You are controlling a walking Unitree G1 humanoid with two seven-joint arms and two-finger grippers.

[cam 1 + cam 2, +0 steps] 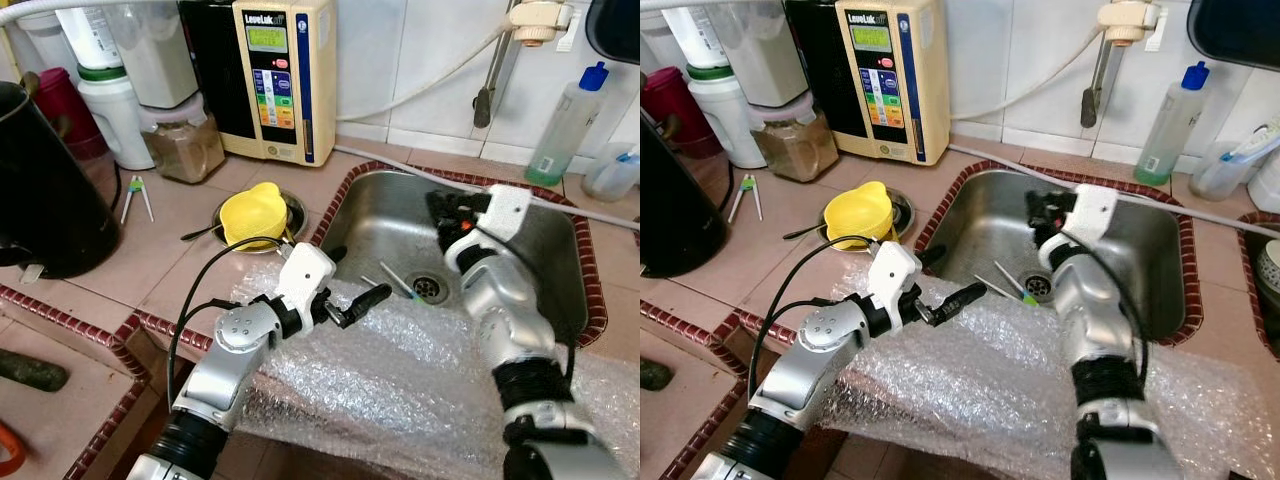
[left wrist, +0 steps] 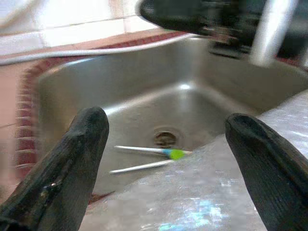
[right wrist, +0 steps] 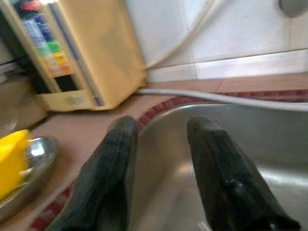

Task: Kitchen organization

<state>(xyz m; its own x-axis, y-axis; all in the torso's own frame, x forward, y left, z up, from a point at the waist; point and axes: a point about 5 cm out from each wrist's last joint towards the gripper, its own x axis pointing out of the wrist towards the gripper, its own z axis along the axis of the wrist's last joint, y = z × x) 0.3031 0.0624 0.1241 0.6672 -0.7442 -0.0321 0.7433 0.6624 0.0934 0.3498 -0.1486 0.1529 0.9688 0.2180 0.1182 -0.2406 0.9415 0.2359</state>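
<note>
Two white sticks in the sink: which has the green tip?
The stick lying nearer the drain has the green tip, beside the bubble wrap. The other stick is plain white along its visible length.

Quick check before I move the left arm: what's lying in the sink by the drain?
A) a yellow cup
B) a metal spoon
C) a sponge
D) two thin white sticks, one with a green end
D: two thin white sticks lie on the sink floor beside the drain, seen between the open left gripper fingers.
</note>
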